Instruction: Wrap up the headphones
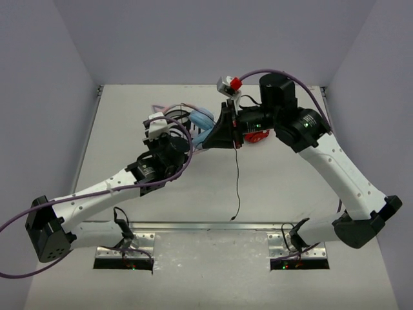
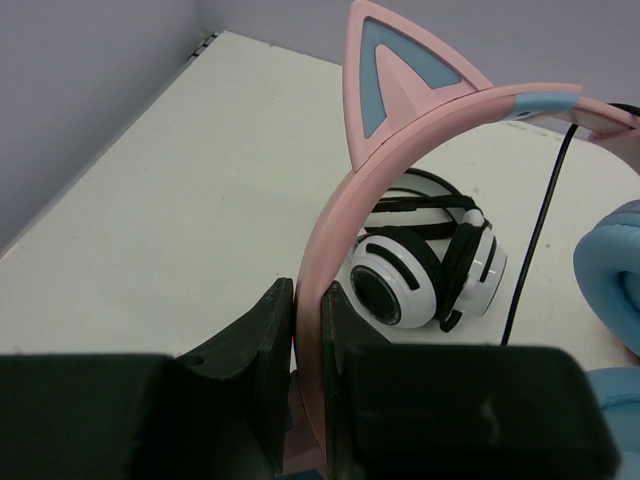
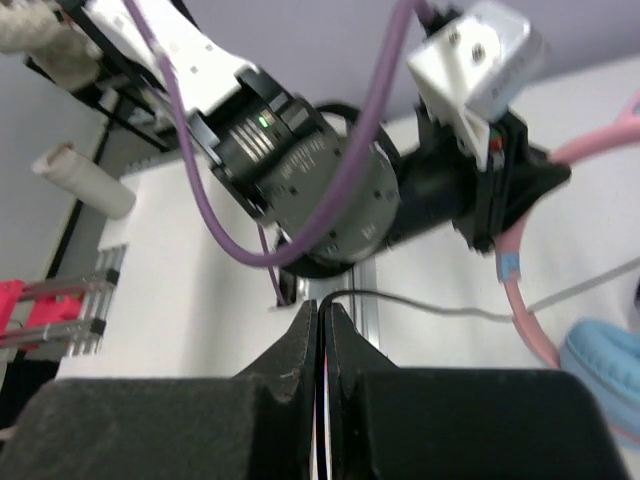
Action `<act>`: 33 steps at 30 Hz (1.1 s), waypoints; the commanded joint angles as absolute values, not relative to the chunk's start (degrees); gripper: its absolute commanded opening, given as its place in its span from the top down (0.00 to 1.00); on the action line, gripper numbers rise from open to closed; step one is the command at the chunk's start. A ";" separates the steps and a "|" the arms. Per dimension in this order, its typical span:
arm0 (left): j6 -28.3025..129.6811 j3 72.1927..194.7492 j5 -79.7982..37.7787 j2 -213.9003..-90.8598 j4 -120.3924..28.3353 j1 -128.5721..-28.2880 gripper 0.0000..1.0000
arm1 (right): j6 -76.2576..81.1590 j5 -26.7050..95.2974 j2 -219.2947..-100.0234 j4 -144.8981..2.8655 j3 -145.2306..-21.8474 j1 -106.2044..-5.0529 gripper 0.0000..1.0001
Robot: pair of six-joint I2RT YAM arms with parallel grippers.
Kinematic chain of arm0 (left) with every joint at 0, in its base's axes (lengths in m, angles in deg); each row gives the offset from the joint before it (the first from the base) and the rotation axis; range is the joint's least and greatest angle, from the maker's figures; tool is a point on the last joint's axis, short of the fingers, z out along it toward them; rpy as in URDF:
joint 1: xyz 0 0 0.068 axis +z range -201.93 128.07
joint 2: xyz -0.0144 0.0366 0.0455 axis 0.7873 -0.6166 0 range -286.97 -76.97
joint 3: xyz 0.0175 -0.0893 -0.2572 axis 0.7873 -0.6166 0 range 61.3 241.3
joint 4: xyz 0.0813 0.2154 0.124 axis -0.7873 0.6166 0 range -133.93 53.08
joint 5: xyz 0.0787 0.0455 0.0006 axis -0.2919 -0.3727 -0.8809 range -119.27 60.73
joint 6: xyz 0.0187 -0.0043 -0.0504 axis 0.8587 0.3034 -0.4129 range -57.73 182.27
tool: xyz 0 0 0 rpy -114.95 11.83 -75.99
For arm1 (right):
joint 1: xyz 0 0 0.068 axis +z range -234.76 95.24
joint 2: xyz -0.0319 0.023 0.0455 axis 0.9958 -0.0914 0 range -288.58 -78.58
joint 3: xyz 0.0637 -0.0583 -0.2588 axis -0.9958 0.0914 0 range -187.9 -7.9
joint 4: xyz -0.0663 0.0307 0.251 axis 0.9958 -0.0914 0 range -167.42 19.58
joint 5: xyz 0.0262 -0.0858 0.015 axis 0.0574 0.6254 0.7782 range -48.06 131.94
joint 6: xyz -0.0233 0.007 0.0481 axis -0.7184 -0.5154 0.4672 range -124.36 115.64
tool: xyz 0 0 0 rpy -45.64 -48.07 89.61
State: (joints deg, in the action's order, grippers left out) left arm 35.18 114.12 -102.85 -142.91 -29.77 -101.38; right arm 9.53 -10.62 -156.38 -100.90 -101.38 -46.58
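The headphones [image 1: 199, 121] have a pink headband [image 2: 420, 130], a pink cat ear [image 2: 400, 70] and light-blue earcups [image 2: 612, 270]. They are held up above the middle of the table. My left gripper [image 2: 310, 300] is shut on the headband's lower part; it also shows in the top view [image 1: 177, 126]. My right gripper [image 3: 322, 312] is shut on the thin black cable [image 3: 400, 298], just right of the headphones in the top view [image 1: 222, 129]. From there the cable [image 1: 237, 184] hangs down, and its end lies near the front rail. The headband [image 3: 522, 310] and an earcup [image 3: 600, 370] show in the right wrist view.
Black-and-white headphones [image 2: 425, 265] lie on the table beyond the pink headband. Red-and-black headphones [image 1: 259, 136] lie under my right wrist. Grey walls enclose the table on the left, back and right. A metal rail [image 1: 206, 227] runs along the near edge.
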 commanded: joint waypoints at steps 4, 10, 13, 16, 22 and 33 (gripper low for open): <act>42.05 112.63 -93.36 -138.85 -37.16 -99.31 1.00 | -10.23 4.73 -157.77 -118.66 -107.83 -46.61 0.99; 48.20 106.39 -75.25 -135.77 -42.08 -98.42 1.00 | -18.16 26.71 -156.19 -116.13 -105.73 -46.61 0.99; 48.73 105.34 -71.72 -136.74 -40.41 -98.77 1.00 | -18.77 36.99 -155.92 -111.21 -103.36 -46.61 0.99; 49.00 103.41 -73.30 -137.00 -40.32 -100.09 1.00 | -18.78 44.54 -154.88 -103.93 -101.00 -46.70 0.99; 49.79 101.91 -72.17 -135.78 -40.85 -102.99 1.00 | -19.83 47.47 -157.41 -98.46 -102.48 -48.10 0.99; 50.32 102.17 -60.57 -124.00 -37.87 -107.39 1.00 | -18.69 42.21 -161.37 -92.92 -101.07 -53.29 0.99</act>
State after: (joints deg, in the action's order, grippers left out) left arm 49.38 101.68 -67.25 -127.19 -40.33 -106.06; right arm -16.99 39.08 -161.51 -104.68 -99.50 -50.60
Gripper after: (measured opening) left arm 0.113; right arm 0.020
